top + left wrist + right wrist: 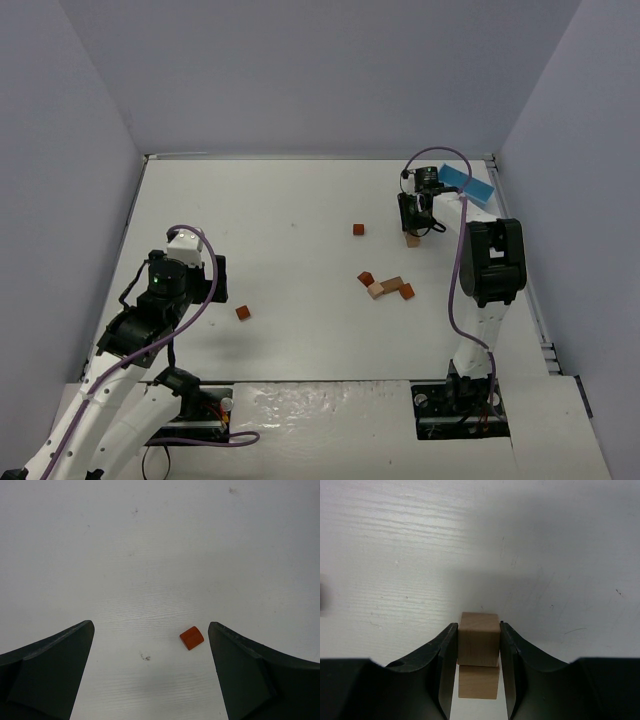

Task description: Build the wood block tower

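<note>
Stacking step in hand: the wood block tower (412, 241) is two pieces so far, standing toward the desk's (280, 200) right edge, nearer its far right corner than its near one.

- Right wrist view: tan cube (479, 636) sits directly over a lower tan block (478, 682), side faces close to flush. A thin dark line runs between them, so I cannot tell if the cube is fully seated.
- Right pincer (479, 630) is clamped on the tan cube, one finger flat against each side face.
- Light blue box (466, 183) lies just beyond the right pincer, at the far right corner.
- Loose stock: a cluster of four blocks (386, 287), brown, tan and orange, right of the desk's middle. A lone reddish cube (358, 229) lies farther back, apart from them.
- Round-topped reddish block (191, 638) rests alone toward the left side, closer to the near edge.
- Left pincer (150, 630) hangs over it with fingers spread wide and nothing held. The block is off-centre, close to the finger on the right of that view.

Judgement: early in the build, with most pieces unplaced. The next move calls for confirming that the cube rests square, then parting the right fingers evenly and lifting straight up so neither side drags the top piece. The left pincer would need centring on its block before it closes.
</note>
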You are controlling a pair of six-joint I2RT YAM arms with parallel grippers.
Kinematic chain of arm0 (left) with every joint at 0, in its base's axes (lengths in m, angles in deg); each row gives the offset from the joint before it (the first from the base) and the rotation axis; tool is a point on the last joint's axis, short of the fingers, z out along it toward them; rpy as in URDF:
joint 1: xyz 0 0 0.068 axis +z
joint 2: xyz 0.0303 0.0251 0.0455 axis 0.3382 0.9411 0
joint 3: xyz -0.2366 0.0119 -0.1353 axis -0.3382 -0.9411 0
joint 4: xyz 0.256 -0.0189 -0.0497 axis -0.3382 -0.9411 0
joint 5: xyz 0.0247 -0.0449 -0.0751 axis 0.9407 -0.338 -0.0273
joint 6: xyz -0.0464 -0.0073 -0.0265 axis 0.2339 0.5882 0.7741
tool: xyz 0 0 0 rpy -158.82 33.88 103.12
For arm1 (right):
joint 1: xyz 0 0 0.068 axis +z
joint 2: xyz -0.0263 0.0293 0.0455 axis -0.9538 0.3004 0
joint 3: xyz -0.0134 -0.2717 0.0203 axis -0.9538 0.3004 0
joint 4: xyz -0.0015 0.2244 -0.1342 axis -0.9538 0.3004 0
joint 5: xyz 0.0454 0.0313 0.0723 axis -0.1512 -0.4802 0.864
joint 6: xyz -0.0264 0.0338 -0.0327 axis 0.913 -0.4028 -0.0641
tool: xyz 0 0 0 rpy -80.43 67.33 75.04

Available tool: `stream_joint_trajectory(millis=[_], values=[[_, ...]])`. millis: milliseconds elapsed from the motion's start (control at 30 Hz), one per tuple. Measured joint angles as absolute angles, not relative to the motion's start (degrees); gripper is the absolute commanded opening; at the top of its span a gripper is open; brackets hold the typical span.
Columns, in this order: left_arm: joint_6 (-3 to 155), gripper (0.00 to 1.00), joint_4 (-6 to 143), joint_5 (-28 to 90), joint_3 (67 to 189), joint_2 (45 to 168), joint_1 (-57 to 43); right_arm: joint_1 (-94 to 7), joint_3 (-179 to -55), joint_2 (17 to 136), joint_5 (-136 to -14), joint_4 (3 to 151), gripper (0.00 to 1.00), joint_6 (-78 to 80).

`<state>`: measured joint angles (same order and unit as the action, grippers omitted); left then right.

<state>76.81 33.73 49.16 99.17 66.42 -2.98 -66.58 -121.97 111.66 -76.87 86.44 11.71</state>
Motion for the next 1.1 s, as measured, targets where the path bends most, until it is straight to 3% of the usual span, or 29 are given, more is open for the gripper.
stream_joint_trajectory(millis=[100, 300, 500, 800, 1100], values=[[76.81, 0.97, 33.72, 49.16, 99.17, 66.41, -2.98, -66.58, -121.97, 111.66, -76.88, 86.49, 0.41, 11.77], [76.81, 0.97, 33.71, 49.16, 99.17, 66.41, -2.98, -66.58, -121.67, 111.66, -76.98, 88.84, 0.57, 11.80], [76.81, 0.97, 33.73, 49.16, 99.18, 66.43, -2.98, -66.58, -121.79, 111.01, -77.33, 90.06, 0.67, 11.38], [76.81, 0.97, 33.73, 49.18, 99.17, 66.43, -2.98, -64.84, -119.86, 96.36, -78.44, 90.50, 0.67, 10.65], [76.81, 0.97, 33.74, 49.19, 99.17, 66.45, -2.98, -52.85, -106.31, 80.19, -77.86, 90.91, 0.64, 7.97]])
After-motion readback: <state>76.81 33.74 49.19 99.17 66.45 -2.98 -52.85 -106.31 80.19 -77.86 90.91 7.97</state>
